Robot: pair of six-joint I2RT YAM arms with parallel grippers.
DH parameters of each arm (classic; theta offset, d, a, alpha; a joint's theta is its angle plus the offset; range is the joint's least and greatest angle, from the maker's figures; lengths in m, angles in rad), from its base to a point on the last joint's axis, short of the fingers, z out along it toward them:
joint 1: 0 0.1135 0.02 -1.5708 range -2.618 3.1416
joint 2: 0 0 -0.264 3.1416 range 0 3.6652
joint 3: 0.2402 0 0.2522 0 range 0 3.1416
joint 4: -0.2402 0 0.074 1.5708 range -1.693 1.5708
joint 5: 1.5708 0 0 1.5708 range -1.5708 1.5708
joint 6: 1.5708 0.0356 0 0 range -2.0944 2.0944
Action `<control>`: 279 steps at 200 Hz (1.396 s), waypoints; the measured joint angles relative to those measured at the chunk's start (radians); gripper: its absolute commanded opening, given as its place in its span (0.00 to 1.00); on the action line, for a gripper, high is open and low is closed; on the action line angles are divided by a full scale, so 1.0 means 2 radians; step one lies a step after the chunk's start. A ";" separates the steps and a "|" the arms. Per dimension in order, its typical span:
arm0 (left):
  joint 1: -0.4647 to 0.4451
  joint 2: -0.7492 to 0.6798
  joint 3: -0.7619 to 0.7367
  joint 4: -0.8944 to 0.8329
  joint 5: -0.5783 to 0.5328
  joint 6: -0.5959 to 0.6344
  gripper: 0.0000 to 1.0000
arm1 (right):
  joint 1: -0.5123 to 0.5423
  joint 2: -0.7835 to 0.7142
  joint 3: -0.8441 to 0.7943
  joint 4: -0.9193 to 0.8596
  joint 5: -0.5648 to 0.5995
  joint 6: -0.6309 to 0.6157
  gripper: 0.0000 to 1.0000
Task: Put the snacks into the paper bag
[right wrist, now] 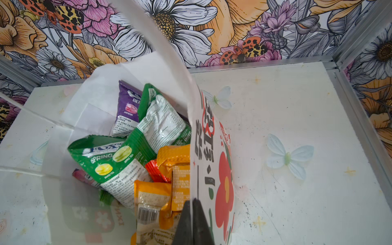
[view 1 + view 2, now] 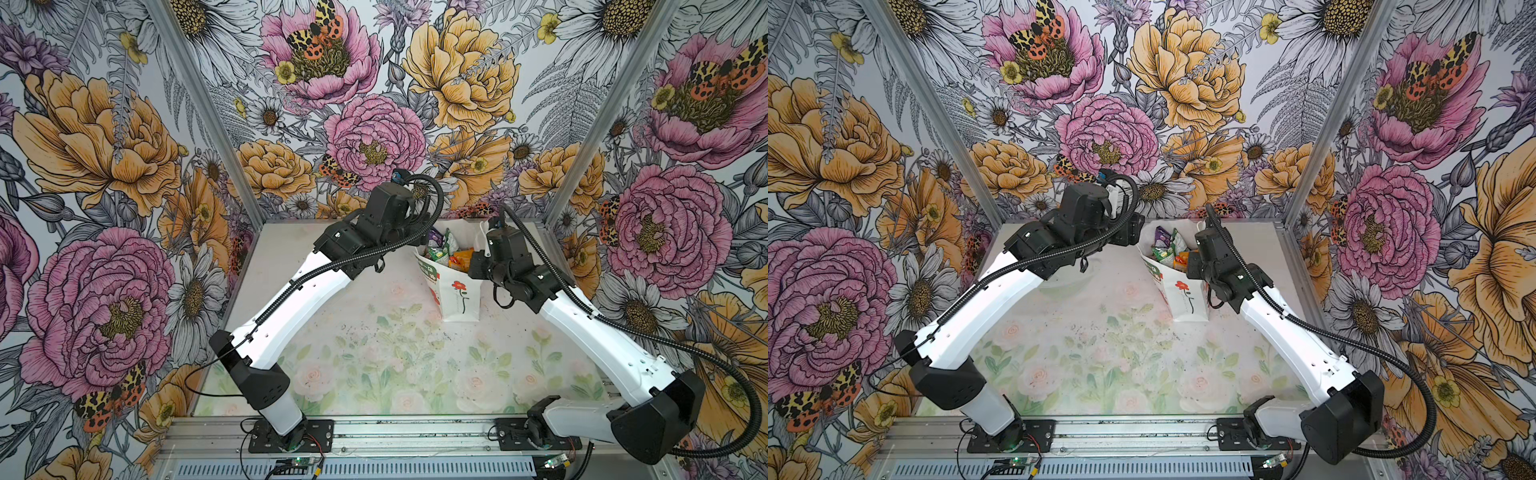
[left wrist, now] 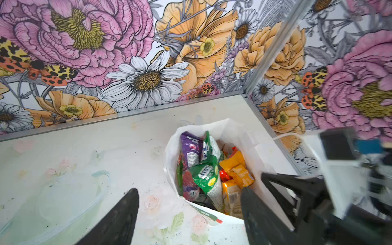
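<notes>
The white paper bag (image 2: 459, 299) (image 2: 1185, 299) stands upright at the back right of the table, red flower on its front. Several snacks (image 2: 446, 249) (image 2: 1167, 249) fill it: a green Fox's packet (image 1: 106, 157), a purple one (image 1: 127, 106), a red one (image 1: 156, 171) and orange-yellow ones (image 1: 152, 199). My right gripper (image 1: 191, 201) is shut on the bag's printed wall (image 1: 212, 148), one finger inside and one outside. My left gripper (image 3: 189, 191) hangs open and empty to the left of the bag (image 3: 250, 135), high above the table.
A clear, see-through dish (image 3: 70, 197) (image 2: 1067, 286) lies on the table left of the bag, under my left arm. Flowered walls and metal corner posts (image 2: 582, 124) close in the back and sides. Pale butterfly prints (image 1: 288, 158) mark the table right of the bag.
</notes>
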State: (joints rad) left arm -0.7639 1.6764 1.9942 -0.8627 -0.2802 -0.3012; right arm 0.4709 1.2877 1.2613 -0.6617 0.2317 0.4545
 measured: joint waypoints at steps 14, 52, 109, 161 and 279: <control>0.012 0.019 -0.002 0.000 0.006 -0.002 0.60 | 0.000 0.001 0.000 0.000 0.000 0.000 0.00; 0.024 0.057 -0.002 0.001 0.042 0.006 0.21 | 0.000 0.008 0.006 0.000 0.000 0.000 0.00; 0.029 0.058 -0.006 0.017 0.059 0.004 0.00 | 0.000 0.024 0.019 0.004 0.000 0.000 0.00; 0.027 0.058 0.020 0.010 0.070 0.012 0.00 | -0.001 0.074 0.068 0.001 -0.019 0.002 0.00; 0.036 -0.019 -0.076 0.084 0.071 0.027 0.00 | 0.042 0.213 0.212 0.019 -0.075 0.047 0.00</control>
State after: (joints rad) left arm -0.6914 1.6390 1.8412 -0.6952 -0.1379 -0.2481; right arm 0.5541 1.7134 1.6855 -0.6231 0.0826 0.5476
